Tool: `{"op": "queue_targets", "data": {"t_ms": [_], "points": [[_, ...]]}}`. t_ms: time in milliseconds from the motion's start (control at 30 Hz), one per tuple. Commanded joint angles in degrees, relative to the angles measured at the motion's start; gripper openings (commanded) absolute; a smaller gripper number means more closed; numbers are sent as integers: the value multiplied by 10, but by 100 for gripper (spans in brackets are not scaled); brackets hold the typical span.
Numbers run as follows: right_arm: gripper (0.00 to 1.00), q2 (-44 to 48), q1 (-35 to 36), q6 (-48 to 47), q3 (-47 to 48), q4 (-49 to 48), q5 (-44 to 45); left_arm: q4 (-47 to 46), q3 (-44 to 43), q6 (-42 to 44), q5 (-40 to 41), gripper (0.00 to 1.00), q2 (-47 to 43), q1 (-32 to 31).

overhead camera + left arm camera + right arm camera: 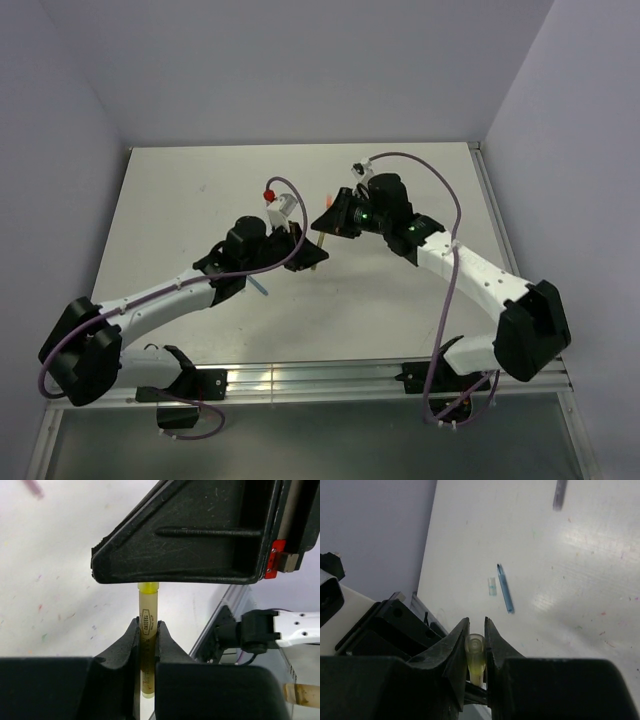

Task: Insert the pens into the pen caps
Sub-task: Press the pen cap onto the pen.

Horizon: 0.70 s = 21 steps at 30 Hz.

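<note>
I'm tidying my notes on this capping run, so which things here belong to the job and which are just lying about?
Job: yellow pen in left end effector; yellow-green cap in right end effector; blue pen, pale blue cap and grey-purple pen on the table.
Just there: purple cable; metal rail at the near table edge.

White tbl (170,220), blue pen (505,588), pale blue cap (492,586) beside, grey-purple pen (560,494)

Bright even light, glare patch on the table (585,540), left pincer (148,627) dark, blurred up close, soft shadows
</note>
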<state>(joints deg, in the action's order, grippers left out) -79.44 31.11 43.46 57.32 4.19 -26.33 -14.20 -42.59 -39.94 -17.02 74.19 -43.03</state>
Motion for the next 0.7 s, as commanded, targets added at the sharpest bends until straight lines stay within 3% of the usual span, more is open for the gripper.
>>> {"op": "queue_targets", "data": {"t_ms": [0,133,367,667], "points": [[0,78,41,-47,-2,16,78,-101,12,21,43,1,-42,2],[0,121,115,-46,-38,2,148,-168,9,44,94,0,-55,1],[0,140,177,-36,-63,-28,146,-253,1,91,150,0,-67,0],[0,138,230,-30,-74,-25,139,-263,-38,170,190,0,-61,1]]}}
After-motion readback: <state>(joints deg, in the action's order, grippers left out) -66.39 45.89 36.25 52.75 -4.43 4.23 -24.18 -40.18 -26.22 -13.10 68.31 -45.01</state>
